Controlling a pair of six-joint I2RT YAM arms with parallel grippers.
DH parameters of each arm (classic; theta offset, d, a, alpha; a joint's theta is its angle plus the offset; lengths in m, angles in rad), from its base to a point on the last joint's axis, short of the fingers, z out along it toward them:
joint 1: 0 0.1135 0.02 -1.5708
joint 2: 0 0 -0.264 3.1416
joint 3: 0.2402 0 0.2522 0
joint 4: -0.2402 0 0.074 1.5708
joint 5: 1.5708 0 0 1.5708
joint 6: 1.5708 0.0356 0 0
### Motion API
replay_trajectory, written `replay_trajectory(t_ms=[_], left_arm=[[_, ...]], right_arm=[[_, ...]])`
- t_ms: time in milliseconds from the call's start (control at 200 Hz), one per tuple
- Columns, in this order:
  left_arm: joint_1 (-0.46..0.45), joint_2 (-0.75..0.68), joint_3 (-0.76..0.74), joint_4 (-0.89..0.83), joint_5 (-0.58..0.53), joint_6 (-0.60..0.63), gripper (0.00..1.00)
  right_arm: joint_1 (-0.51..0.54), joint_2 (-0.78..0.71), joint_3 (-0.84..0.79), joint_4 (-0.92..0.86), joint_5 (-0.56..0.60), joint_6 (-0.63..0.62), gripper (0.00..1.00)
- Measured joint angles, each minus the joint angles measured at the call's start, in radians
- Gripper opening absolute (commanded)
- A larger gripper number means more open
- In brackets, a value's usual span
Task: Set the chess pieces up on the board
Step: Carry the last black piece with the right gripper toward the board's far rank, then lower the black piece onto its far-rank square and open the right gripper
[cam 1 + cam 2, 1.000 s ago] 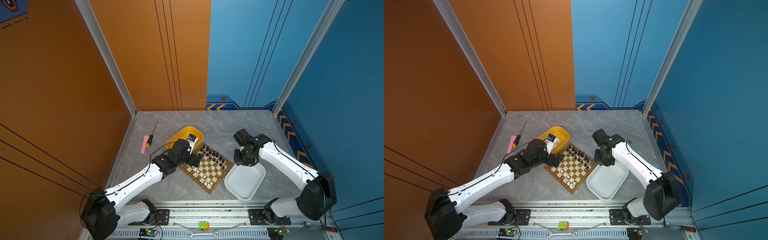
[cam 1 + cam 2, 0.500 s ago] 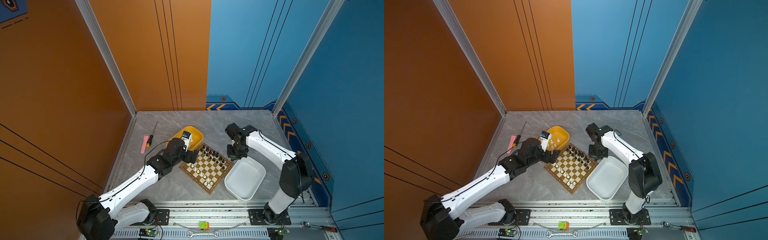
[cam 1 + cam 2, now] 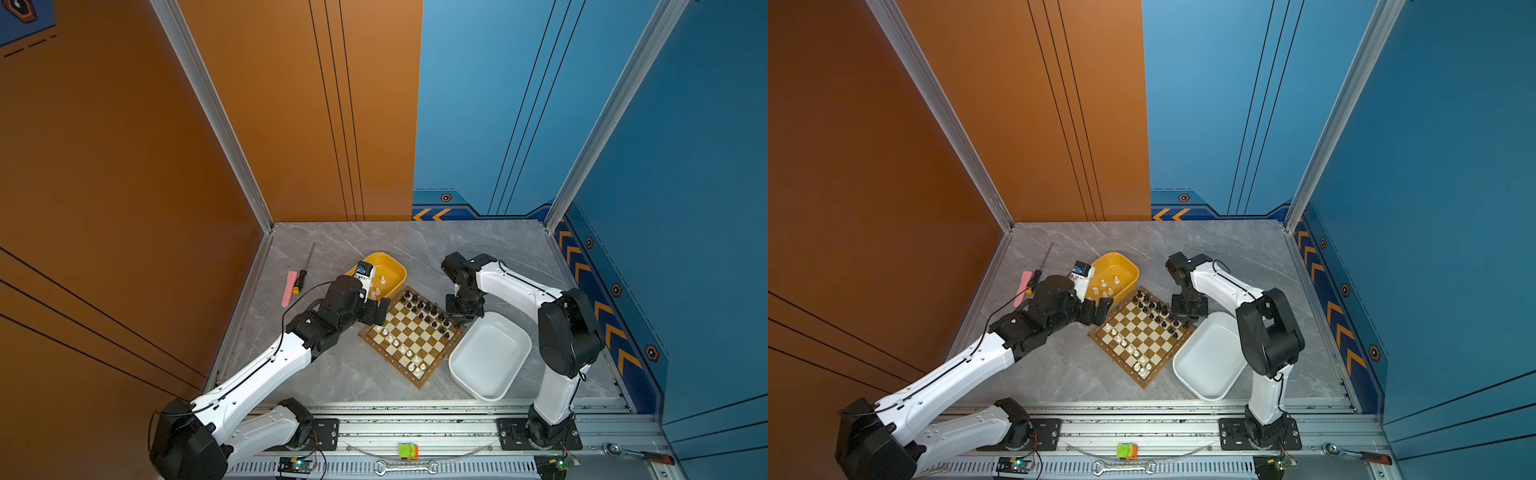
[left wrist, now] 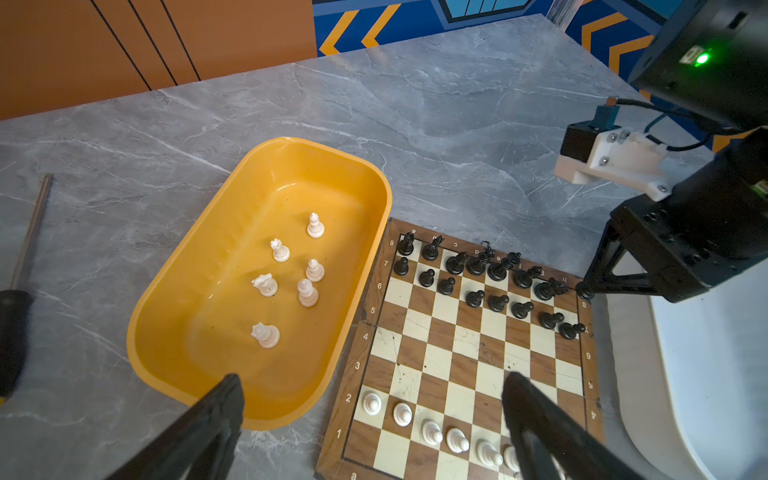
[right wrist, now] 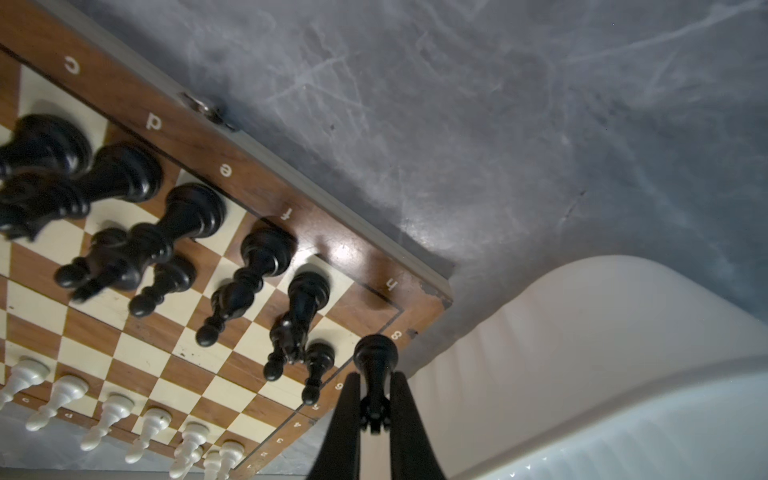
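One black piece [image 5: 375,353] pinched in right pincer [image 5: 375,386]; left pincer [image 4: 372,377] agape.

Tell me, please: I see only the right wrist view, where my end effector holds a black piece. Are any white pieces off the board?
Observer: Yes. Six white pieces stand in the yellow tray beside the board.
Operator: Is the left end effector busy?
Observer: No. It is open and empty, above the yellow tray's rim and the board's edge.
Operator: Is the white tray empty everywhere?
Observer: Yes, both top views show nothing in it.
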Motion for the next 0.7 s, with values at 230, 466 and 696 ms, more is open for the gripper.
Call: replay_trajectory(t_ms=[230,466,696], left_arm=[[0.005,-0.001,0.0,-0.008,-0.001,0.0,0.98],[0.006,-0.002,0.0,-0.008,0.0,0.0,0.98],[0.006,-0.002,0.0,-0.008,0.0,0.0,0.98]], right_arm=[[0.0,0.032,0.0,0.011,-0.007,-0.014,0.07],[0.0,0.037,0.0,0.02,-0.008,-0.021,0.08],[0.0,0.04,0.0,0.021,-0.019,-0.022,0.09]])
